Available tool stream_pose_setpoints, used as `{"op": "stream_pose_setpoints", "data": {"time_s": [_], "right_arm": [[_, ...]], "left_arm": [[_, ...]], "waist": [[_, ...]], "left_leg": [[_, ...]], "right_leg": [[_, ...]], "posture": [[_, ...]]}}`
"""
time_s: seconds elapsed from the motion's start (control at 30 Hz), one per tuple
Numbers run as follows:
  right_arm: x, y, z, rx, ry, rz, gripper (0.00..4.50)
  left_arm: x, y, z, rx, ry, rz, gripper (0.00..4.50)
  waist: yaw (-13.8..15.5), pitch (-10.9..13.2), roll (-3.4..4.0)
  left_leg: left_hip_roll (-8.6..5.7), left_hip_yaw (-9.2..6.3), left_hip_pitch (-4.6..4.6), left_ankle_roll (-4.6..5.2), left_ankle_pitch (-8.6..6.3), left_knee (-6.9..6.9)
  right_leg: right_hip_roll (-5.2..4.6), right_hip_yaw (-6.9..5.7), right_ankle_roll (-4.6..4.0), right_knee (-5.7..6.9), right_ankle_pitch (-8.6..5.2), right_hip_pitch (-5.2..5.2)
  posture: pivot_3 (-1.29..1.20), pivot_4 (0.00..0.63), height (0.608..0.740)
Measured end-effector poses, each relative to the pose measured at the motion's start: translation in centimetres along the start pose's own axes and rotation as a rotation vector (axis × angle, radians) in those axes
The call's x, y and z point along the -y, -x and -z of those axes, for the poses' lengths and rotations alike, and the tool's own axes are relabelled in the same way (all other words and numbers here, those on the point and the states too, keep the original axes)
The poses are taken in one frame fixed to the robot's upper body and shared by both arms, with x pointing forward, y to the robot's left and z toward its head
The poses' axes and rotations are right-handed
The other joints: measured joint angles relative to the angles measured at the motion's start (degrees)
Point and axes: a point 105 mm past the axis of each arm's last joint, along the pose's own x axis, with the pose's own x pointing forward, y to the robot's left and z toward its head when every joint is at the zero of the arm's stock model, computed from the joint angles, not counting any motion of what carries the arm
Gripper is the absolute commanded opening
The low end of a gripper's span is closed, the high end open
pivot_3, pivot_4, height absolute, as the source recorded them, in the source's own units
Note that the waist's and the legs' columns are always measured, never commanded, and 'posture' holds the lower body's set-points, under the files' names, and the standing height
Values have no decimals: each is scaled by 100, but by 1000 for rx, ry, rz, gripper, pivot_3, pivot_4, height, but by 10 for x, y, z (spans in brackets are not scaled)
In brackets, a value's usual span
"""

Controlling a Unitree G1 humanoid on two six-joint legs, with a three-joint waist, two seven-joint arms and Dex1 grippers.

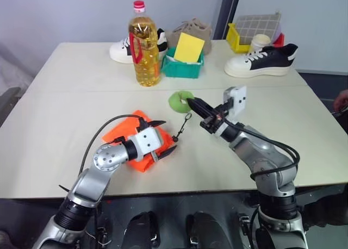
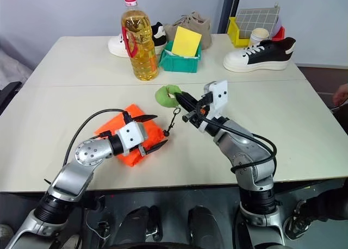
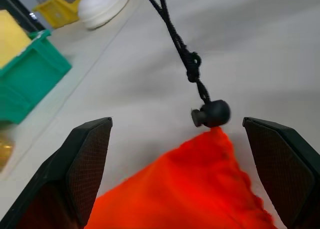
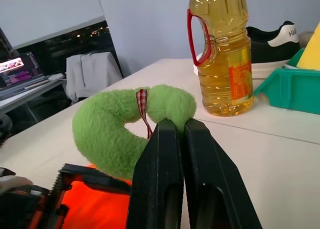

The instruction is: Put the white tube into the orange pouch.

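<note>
On the wide pale matte table [image 1: 65, 97], with the big yellow oil bottle [image 1: 144, 50] well back at about twelve o'clock, the bright orange soft fabric drawstring pouch [image 1: 122, 134] lies flat near the front edge, partly under the left gripper [image 1: 162, 136], whose black fingers stand wide apart and hold nothing. From the pouch's gathered mouth a dark knotted cord [image 1: 184, 125] runs up toward one o'clock, through a small black toggle [image 3: 212, 113], to a fuzzy green ring-shaped plush disc [image 1: 179, 100]. The right gripper [image 1: 194, 103] is pinched tight on that ring, lifting the cord taut. The slim white tube is not visible. The step in hand seems to be opening the pouch: the left fingers should pinch one lip only, beside the toggle, while the right keeps gentle tension.
</note>
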Motion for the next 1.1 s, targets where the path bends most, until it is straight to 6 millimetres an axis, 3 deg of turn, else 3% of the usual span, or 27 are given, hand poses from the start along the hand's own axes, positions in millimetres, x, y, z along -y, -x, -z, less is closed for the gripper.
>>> {"op": "stream_pose_setpoints", "data": {"time_s": [0.53, 0.9, 1.0, 1.1], "right_arm": [[-7, -2, 1, -35, -47, -26, 25], [-6, -1, 1, -38, -52, -20, 25], [-6, -1, 1, -40, -50, -15, 0], [-5, -1, 1, -43, -45, -12, 0]], "left_arm": [[24, -3, -10, -38, 2, 18, 4500], [24, -5, -8, -55, 31, -4, 4500], [24, -6, -6, -67, 44, -4, 3644], [24, -7, -3, -80, 55, -5, 2166]], "waist": [[3, 0, 0], [3, 0, 0], [4, 0, 0], [3, 0, 0]], "left_leg": [[1, -1, 0, 1, -1, 0], [1, -1, 0, 2, -1, 1], [1, -1, 0, 2, -1, 1], [1, -1, 0, 2, -1, 1]], "right_leg": [[-1, 0, 0, 1, 0, 0], [0, 0, 0, 1, 0, 0], [0, 0, 0, 1, 0, 0], [0, 0, 0, 1, 0, 0]], "posture": [[0, 150, 740], [0, 150, 740], [0, 150, 740], [0, 150, 740]]}}
